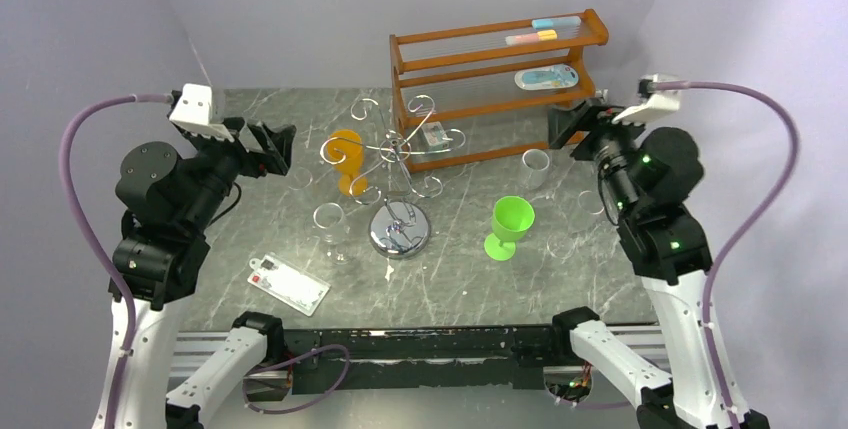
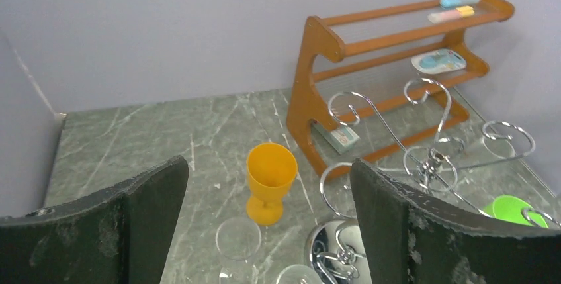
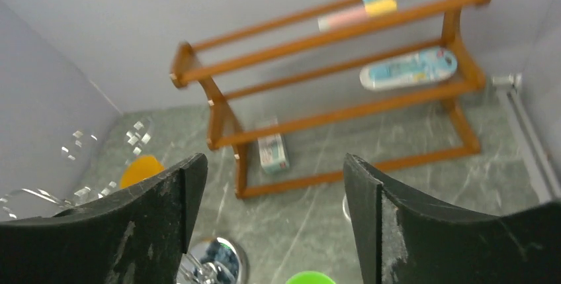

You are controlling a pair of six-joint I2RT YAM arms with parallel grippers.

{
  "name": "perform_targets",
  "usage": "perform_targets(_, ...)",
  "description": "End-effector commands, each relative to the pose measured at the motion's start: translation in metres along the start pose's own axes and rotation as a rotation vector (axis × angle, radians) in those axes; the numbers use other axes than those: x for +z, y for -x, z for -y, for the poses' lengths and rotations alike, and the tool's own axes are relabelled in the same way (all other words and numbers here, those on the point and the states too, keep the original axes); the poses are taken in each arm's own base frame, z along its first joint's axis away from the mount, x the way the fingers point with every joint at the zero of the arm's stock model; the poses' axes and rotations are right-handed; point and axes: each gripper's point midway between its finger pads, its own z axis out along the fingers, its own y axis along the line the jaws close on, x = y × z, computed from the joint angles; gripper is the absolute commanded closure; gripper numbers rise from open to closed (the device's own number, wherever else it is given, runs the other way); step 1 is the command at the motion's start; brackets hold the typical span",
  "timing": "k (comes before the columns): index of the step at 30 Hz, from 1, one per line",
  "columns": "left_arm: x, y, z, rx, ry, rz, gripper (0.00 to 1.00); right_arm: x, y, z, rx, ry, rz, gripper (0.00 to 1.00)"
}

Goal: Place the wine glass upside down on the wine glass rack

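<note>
Black finger pads fill the bottom of each wrist view, and both claws stand wide apart with nothing between them: the left gripper (image 1: 277, 147) and the right gripper (image 1: 565, 127) hang above the table's (image 1: 300, 109) left and right edges, both pointing inward. Behind, the wooden shelf (image 1: 480, 69) stands against the back wall. The wine glass rack (image 1: 399, 231) stands mid-table, its curled arms all bare.

Several glasses stand around it. I judge the green goblet to be the one meant. It stands upright, bowl up and stem vertical, just right of the rack's base. The clear wine glass stands on the rack's left, in front of the orange goblet (image 1: 349, 161).

The green goblet lies below and ahead of the right claw, low between its fingers in that wrist view, and the rack separates it from the left claw. The right arm is therefore the nearer. The grasp probably suits the stem or bowl, side on, leaving room to invert the glass.
</note>
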Motion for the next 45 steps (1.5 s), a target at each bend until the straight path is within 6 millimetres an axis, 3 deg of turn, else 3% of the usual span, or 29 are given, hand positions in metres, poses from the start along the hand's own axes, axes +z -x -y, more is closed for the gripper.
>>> perform_targets(1,-0.006,0.002,0.023,0.001,-0.133,0.043,0.04,-0.003,-0.046,0.014,0.054,-0.05,-0.109,0.18)
perform_targets(9,-0.001,-0.014,0.037,-0.003,-0.221,0.009,0.03,-0.011,-0.107,0.044,0.194,-0.228,-0.238,0.08)
perform_targets(16,-0.005,-0.025,0.047,-0.026,-0.282,-0.004,0.03,-0.012,-0.162,0.03,0.097,-0.107,-0.487,0.12)
perform_targets(20,-0.005,-0.026,0.052,-0.039,-0.308,-0.006,0.03,-0.003,-0.2,0.025,0.099,-0.079,-0.662,0.29)
perform_targets(24,-0.005,-0.029,0.054,-0.053,-0.317,-0.015,0.06,0.004,-0.228,0.03,0.102,-0.144,-0.765,0.39)
perform_targets(28,-0.005,-0.031,0.052,-0.064,-0.303,-0.023,0.12,-0.009,-0.252,0.017,0.05,-0.134,-0.863,0.35)
perform_targets(30,-0.007,-0.029,0.049,-0.076,-0.285,-0.015,0.08,-0.019,-0.267,0.002,0.053,-0.086,-0.92,0.3)
perform_targets(33,-0.011,-0.023,0.05,-0.076,-0.29,0.028,0.03,-0.03,-0.286,-0.005,0.079,-0.078,-0.948,0.3)
perform_targets(37,-0.014,-0.018,0.05,-0.086,-0.287,0.052,0.03,-0.036,-0.306,0.01,0.056,-0.17,-0.988,0.44)
perform_targets(42,-0.012,-0.022,0.051,-0.103,-0.291,0.029,0.05,-0.033,-0.32,0.007,0.01,-0.16,-1.013,0.62)
perform_targets(45,-0.011,-0.02,0.05,-0.117,-0.281,0.025,0.07,-0.03,-0.323,0.003,-0.02,-0.152,-1.018,0.84)
